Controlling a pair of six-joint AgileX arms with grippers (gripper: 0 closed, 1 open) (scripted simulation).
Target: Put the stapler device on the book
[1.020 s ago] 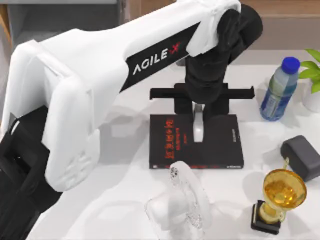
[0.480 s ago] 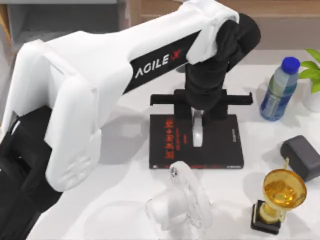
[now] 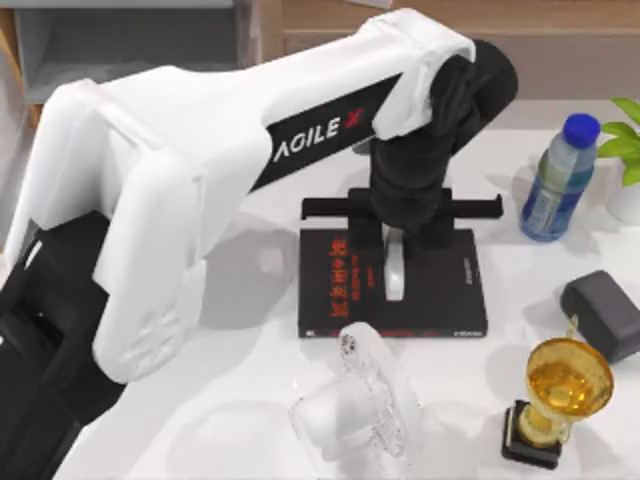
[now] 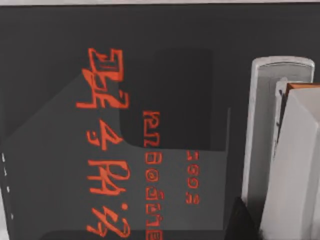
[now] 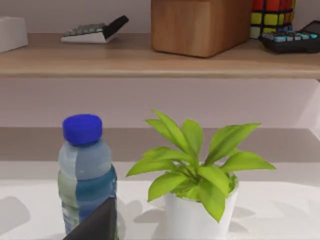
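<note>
White, smooth tabletop (image 3: pixel 250 400) below a wooden shelf (image 5: pixel 150 60) on a pale wall. Flat black book (image 3: pixel 440 290) with red lettering near the tabletop's centre; slim white stapler device (image 3: pixel 395 268) held just above its cover. Left hand (image 3: pixel 396 240) over the book's far edge, fingers pinching the stapler device. Glossy gold trophy (image 3: pixel 560 395) near the right front corner.

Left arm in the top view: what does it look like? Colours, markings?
The left arm has bulky white rounded shells over black joints. A black panel along its forearm carries white "AGILE" lettering and a red X. The wrist is black, ending in a black hand with a wide flat crossbar.
</note>
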